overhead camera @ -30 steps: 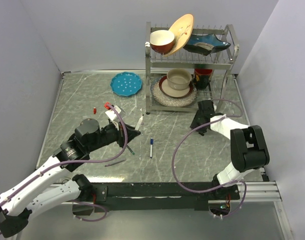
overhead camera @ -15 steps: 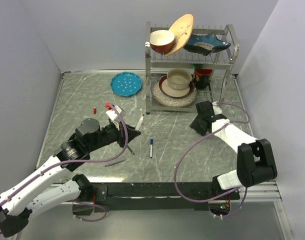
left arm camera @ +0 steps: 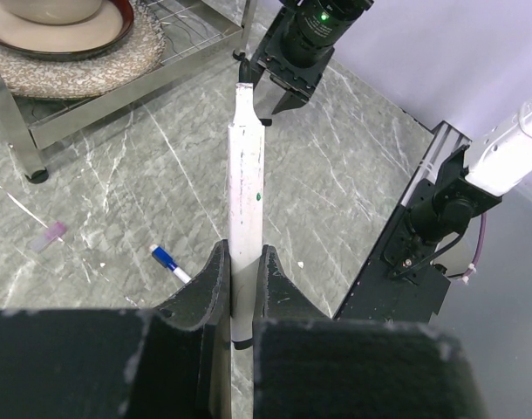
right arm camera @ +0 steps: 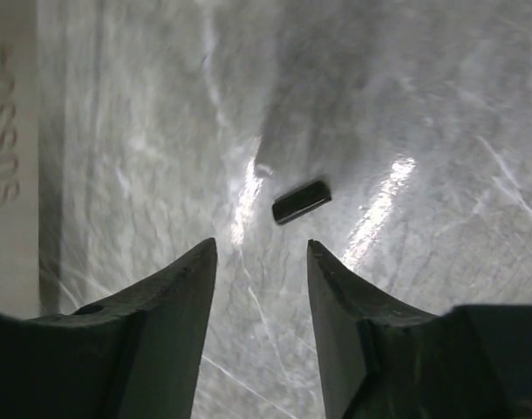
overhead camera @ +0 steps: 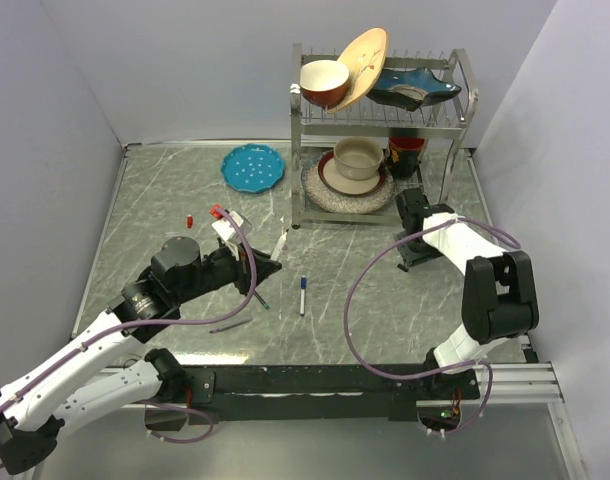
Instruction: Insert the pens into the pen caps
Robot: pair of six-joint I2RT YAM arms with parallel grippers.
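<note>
My left gripper point(left arm camera: 242, 257) is shut on a white-barrelled pen point(left arm camera: 246, 166) whose black tip points toward the right arm; from above, this gripper point(overhead camera: 266, 270) hovers left of centre. A black pen cap point(right arm camera: 301, 201) lies on the table just beyond my right gripper point(right arm camera: 262, 249), which is open with nothing between its fingers. In the top view the right gripper point(overhead camera: 417, 258) points down near the rack's right front. A blue-ended pen point(overhead camera: 303, 295) lies mid-table. A red cap point(overhead camera: 189, 219) and a purple-grey pen point(overhead camera: 221, 216) lie at the left.
A metal dish rack point(overhead camera: 377, 120) with bowls and plates stands at the back right; its leg point(right arm camera: 9, 157) is close behind the right gripper. A teal plate point(overhead camera: 253, 166) lies at the back. Purple cables loop from both arms.
The right wrist swung back toward the rack and turned its gripper down over the table, its jaws opening wider. The left arm and its pen have not moved.
</note>
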